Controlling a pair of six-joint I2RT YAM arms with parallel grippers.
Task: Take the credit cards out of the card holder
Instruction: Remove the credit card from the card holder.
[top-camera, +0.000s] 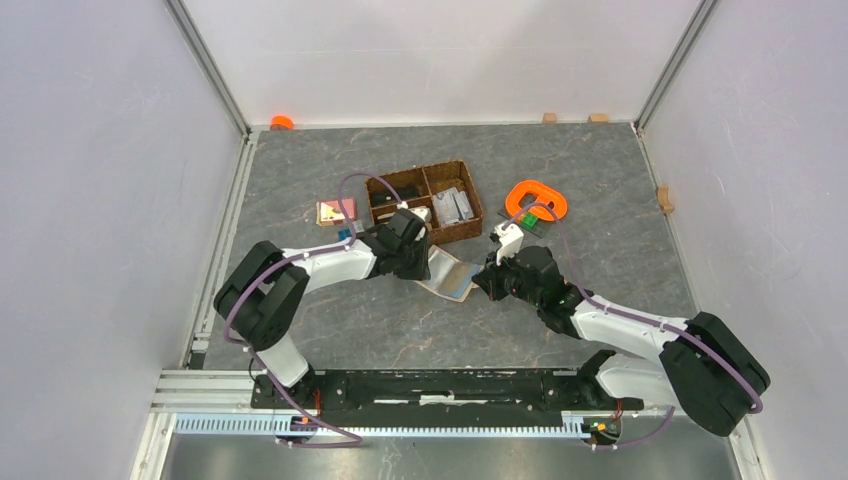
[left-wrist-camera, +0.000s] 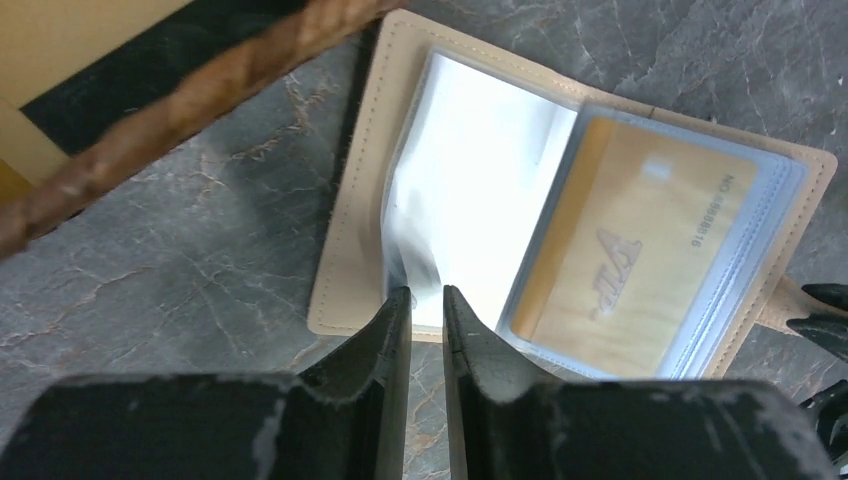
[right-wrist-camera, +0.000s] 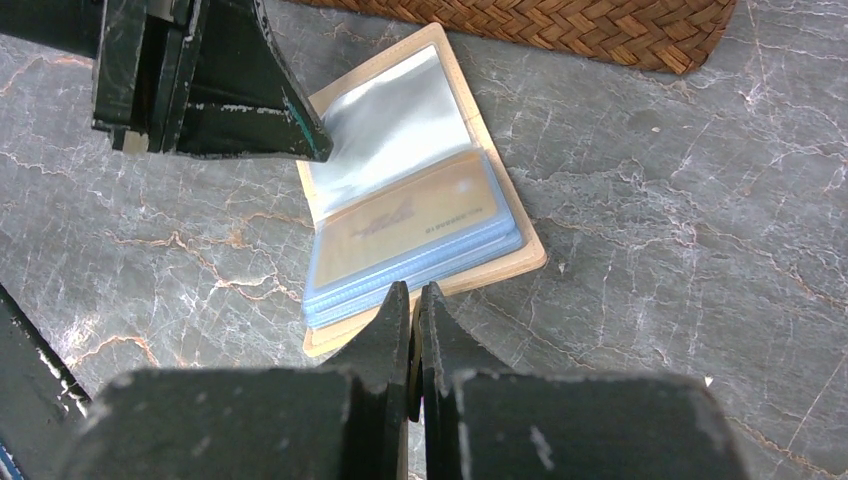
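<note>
One card holder (top-camera: 447, 272) lies open on the table (top-camera: 600, 180), just beside the woven basket (right-wrist-camera: 560, 30), at its 6 o'clock. Left gripper (left-wrist-camera: 425, 297) at the holder's 9 o'clock in the top view, nearly closed, over the edge of a raised clear sleeve (left-wrist-camera: 470, 170). Right gripper (right-wrist-camera: 413, 295) at 3 o'clock, pressed together at the holder's edge; any hold not discernible. Yellow card (left-wrist-camera: 630, 240) still sleeved.

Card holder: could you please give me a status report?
Left gripper at clear sleeve. Right gripper shut on snap tab. Card holder open, yellow card inside. Basket alongside.
</note>
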